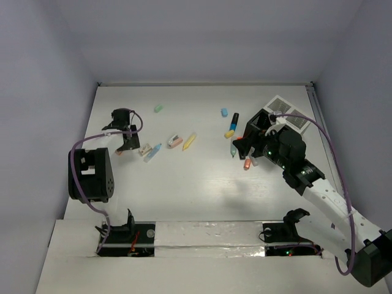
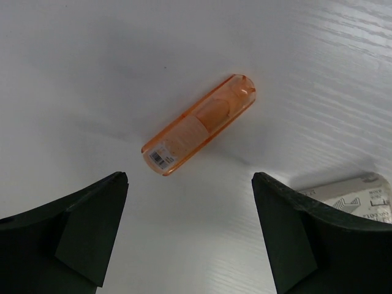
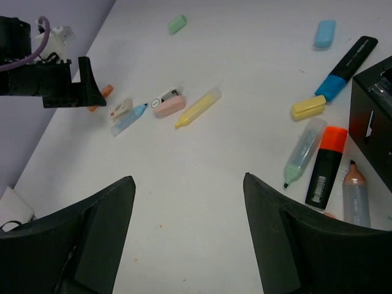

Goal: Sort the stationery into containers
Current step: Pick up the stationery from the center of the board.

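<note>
The whole table [image 1: 202,190] is viewed from above and behind the arm bases [image 1: 116,236]. An orange marker [image 2: 199,124] is framed closely, almost straight down, by the left wrist camera. The same marker is caught distantly and obliquely across the table by the right wrist camera.

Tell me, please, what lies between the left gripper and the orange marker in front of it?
Only bare white table, in the left wrist view; the open left gripper is clear of the orange marker.
</note>
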`<state>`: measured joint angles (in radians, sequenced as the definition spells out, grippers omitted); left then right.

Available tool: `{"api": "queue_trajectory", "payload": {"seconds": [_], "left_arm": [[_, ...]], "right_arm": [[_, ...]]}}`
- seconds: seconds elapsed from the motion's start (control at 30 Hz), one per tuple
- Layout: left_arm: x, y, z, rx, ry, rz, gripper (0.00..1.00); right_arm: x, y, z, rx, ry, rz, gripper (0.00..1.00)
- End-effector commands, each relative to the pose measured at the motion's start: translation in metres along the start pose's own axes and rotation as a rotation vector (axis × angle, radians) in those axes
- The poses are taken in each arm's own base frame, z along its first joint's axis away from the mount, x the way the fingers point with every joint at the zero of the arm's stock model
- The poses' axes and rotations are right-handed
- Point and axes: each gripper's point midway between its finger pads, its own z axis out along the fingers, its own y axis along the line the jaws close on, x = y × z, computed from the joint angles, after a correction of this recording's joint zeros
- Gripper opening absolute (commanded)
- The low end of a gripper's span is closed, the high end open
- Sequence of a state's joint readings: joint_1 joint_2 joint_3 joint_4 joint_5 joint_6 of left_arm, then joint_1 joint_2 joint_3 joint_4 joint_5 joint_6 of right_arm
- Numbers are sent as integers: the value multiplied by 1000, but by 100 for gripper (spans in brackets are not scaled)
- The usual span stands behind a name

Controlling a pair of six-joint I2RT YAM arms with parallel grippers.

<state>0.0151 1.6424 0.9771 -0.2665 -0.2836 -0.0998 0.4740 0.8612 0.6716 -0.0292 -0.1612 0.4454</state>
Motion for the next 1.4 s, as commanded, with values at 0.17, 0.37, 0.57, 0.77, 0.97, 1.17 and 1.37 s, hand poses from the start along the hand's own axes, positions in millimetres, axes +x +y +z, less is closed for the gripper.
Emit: {"api": "queue_trajectory", "payload": {"seconds": [0.17, 0.37, 0.57, 0.77, 0.97, 1.17, 1.37], "left_arm": [[-34, -4, 15, 32, -31, 22, 72], [-20, -12, 32, 52, 21, 43, 64], [-12, -12, 36, 48, 42, 48, 43], [-19, -1, 30, 11, 17, 30, 10], [-67, 10, -15, 12, -151, -43, 0], [-134, -24, -116, 219, -450, -110, 0], [-156, -137, -243, 611, -643, -65, 0]], "right_arm": [[-6, 15, 3, -71, -30, -8, 76], [-6, 12, 5, -58, -30, -9, 76], [-4, 10, 7, -49, -25, -9, 76], [-4, 8, 7, -42, -26, -10, 76], [-1, 7, 8, -38, -22, -9, 78], [-10, 2, 0, -7, -71, -14, 78], [-35, 1, -23, 41, -176, -16, 79]]}}
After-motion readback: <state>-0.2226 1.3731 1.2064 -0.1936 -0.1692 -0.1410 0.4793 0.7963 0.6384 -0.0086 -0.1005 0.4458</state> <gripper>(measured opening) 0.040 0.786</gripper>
